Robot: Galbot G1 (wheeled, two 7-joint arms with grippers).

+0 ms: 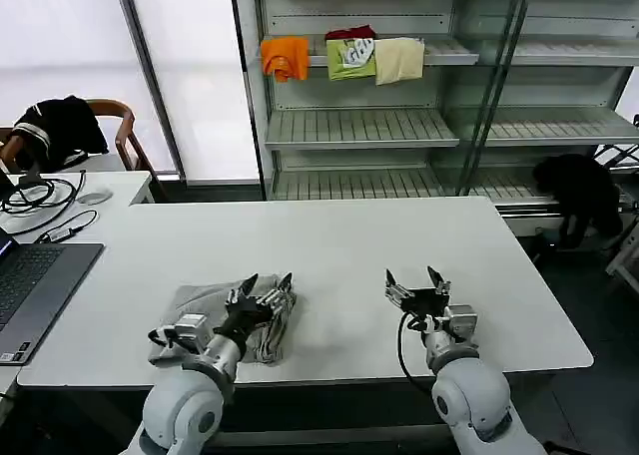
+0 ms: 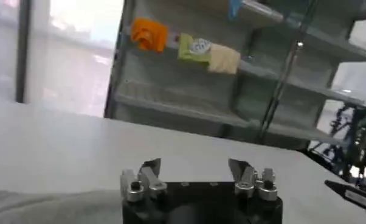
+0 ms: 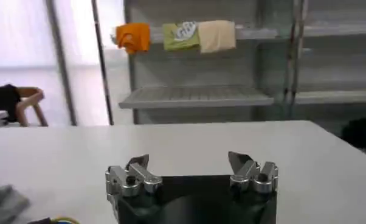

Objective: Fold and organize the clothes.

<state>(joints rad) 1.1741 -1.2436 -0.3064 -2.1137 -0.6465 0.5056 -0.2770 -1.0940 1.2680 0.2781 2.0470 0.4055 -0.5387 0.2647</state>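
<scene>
Up front, a white table [image 1: 329,245] spans the head view, set in a bright room with frosted window panels behind it and a pale metal shelving unit [image 1: 359,126] against the far wall. On an upper shelf hang three folded garments: an orange one [image 1: 286,57], a green one [image 1: 350,58] carrying a pale print too small to read, and a cream one [image 1: 398,59], with a dark red piece lying just behind the green. A laptop [image 1: 35,285] sits at the table's left edge, cut off by the frame, and cables trail across a neighbouring desk. A wooden chair [image 1: 118,126] with a black garment draped over it stands near the window.

The light grey T-shirt [image 1: 200,305] lies folded into a compact bundle near the front left of the table; its chest print is hidden in the folds. The left gripper [image 1: 268,283] hangs over the bundle's right side, jaws spread wide and holding nothing; its fingertips are well clear of the cloth. The right gripper [image 1: 417,277] is over bare tabletop well apart from the shirt, jaws likewise wide and empty.
</scene>
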